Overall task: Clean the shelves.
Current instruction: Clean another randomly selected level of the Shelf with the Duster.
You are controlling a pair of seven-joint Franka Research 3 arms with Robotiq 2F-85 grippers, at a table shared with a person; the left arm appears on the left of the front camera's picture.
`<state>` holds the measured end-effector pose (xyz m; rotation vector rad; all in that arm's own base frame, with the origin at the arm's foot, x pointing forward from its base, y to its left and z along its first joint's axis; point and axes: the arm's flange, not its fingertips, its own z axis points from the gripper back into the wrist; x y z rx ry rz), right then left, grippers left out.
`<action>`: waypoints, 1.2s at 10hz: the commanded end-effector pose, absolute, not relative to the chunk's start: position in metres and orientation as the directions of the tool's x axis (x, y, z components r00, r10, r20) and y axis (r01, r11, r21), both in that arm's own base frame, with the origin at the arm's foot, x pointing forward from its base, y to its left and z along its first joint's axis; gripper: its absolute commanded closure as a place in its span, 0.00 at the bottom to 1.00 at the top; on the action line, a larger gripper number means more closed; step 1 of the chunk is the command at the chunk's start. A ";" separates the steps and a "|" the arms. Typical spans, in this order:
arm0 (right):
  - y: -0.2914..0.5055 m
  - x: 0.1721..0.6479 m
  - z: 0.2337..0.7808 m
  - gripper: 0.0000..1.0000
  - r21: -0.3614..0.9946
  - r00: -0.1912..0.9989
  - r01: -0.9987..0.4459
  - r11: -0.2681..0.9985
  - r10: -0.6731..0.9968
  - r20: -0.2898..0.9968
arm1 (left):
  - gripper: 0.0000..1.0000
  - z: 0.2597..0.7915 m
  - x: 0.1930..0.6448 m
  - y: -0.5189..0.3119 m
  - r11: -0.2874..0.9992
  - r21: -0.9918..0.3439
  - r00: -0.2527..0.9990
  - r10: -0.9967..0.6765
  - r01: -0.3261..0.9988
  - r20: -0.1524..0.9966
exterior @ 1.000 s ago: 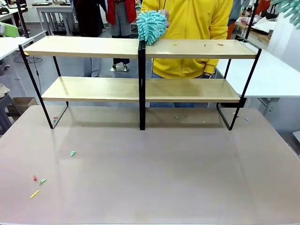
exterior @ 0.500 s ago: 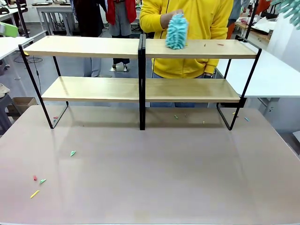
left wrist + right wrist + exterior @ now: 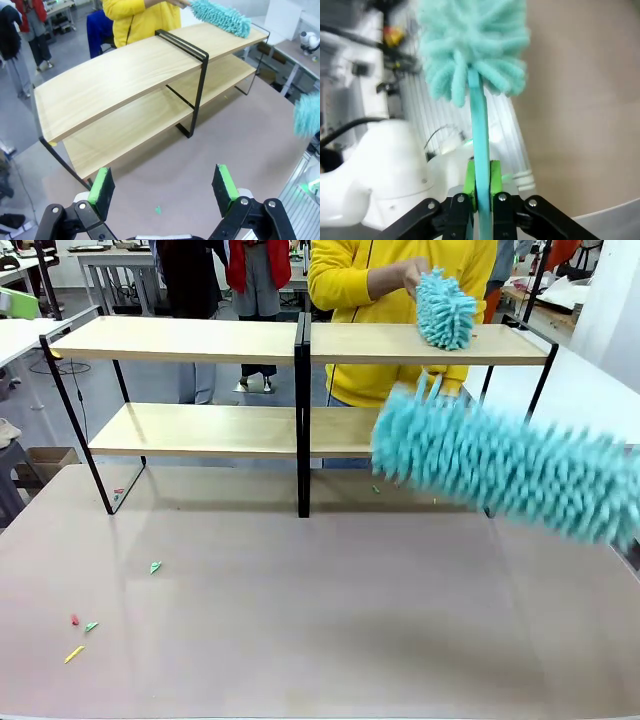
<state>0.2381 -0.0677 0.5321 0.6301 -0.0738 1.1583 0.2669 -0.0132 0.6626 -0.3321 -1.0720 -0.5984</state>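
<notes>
right gripper (image 3: 481, 177) clamps duster (image 3: 472, 45) | person's duster (image 3: 445, 308) (second) | shelves (image 3: 180, 340): 2 tiers

So the shelves (image 3: 190, 340) were one wide two-tier rack, long light-wood boards on a skinny black metal frame. A black upright (image 3: 303, 420) split both tiers in the middle. The whole thing stood straight and level, feet on the grey-brown counter (image 3: 320, 620), near the counter's far edge. The lower board sat about halfway down to the counter.
</notes>
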 end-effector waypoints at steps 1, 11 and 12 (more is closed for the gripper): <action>-0.067 0.241 0.555 0.88 0.337 0.325 -0.914 0.227 0.906 0.270 | 0.00 0.663 0.266 -0.015 0.805 0.032 0.347 -0.291 0.593 0.891; 0.078 0.318 0.430 0.88 0.200 0.643 -0.761 0.617 0.757 0.112 | 0.00 0.663 0.266 -0.015 0.805 0.032 0.347 -0.291 0.593 0.891; 0.073 0.309 0.444 0.88 0.241 0.606 -0.791 0.562 0.774 0.183 | 0.00 0.663 0.266 -0.015 0.805 0.032 0.347 -0.291 0.593 0.891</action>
